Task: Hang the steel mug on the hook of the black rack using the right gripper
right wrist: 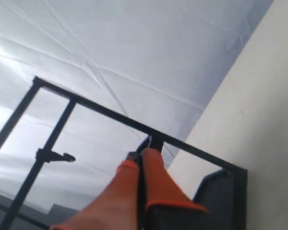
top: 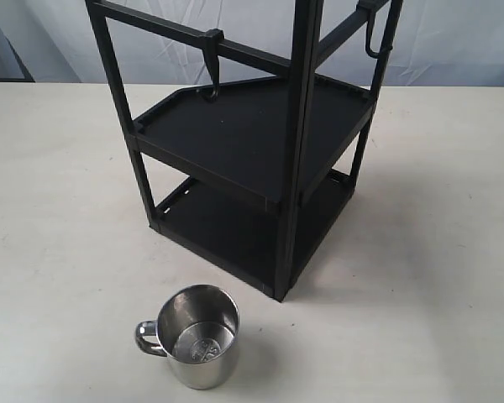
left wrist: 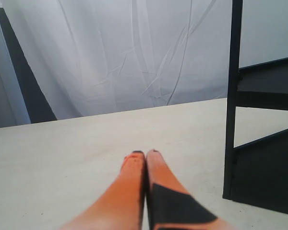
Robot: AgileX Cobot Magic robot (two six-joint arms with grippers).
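Down on the tabletop (top: 59, 252) we see the steel mug (top: 200, 336) upright, handle toward the left, near the black rack (top: 252, 159) and apart from it. Its hook (top: 212, 65) hangs bare on a rail. Left gripper (left wrist: 145, 153) and right gripper (right wrist: 137, 155) both have jaws pressed together, holding nothing.

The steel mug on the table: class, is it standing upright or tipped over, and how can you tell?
Upright. The steel mug sits on its base on the table, its open mouth facing up so its inside bottom shows, handle out to the side.
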